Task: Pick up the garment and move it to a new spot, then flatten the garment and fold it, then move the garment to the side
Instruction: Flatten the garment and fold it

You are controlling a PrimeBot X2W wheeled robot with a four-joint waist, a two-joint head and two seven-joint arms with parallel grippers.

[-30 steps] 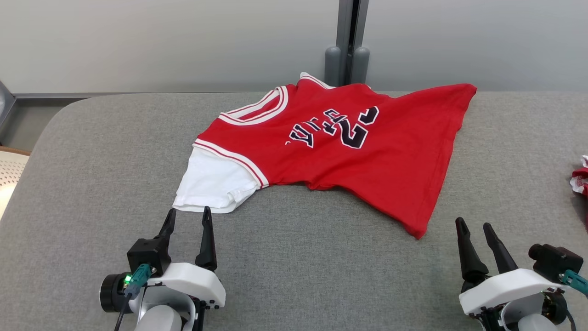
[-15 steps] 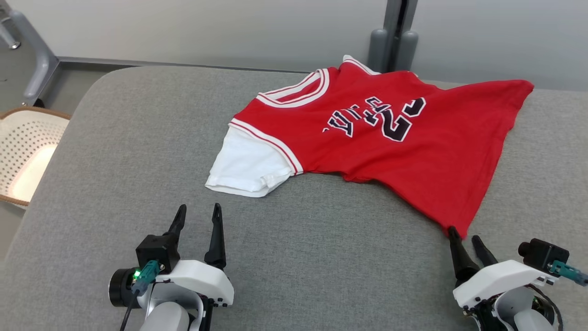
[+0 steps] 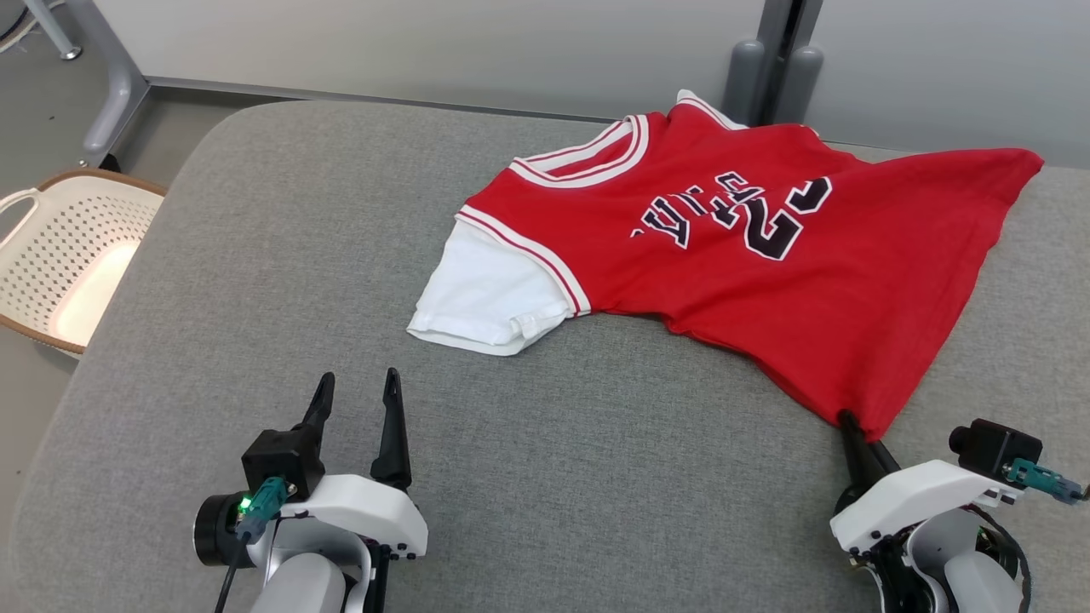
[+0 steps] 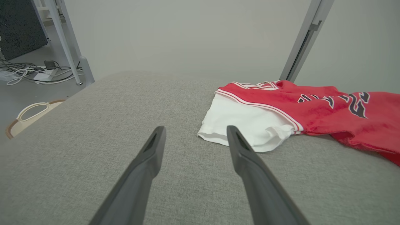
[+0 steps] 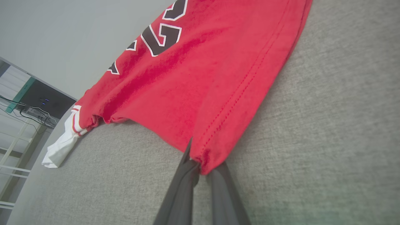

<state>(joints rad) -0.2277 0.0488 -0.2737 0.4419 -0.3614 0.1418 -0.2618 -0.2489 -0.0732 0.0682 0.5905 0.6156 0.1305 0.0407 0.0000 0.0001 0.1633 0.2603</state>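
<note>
Off to the left, beside the rounded corner of the grey cloth-covered table (image 3: 281, 255) and lower than its top, stands a white perforated basket (image 3: 64, 247) with a brown rim. Its holed wall and pale bottom show.

The garment (image 3: 766, 264), a red jersey with dark lettering, lies spread on the far right part of the table. Its white sleeve (image 3: 485, 306) points toward the front left, and its collar and far shoulder reach the table's back edge, just before two grey posts (image 3: 771, 77). The far hem corner lies near the back edge on the right.

The right end effector (image 3: 847, 419) has its fingers pressed together on the garment's near hem corner; in the right wrist view the red cloth is bunched between the two dark tips.

The left end effector (image 3: 359, 376) stands with its fingers spread wide, gripping nothing, low over the table near the front. It is short of the sleeve and apart from it.

Bare grey cloth runs from the sleeve leftward to the table's rounded left edge, and along the front between the two end effectors.
</note>
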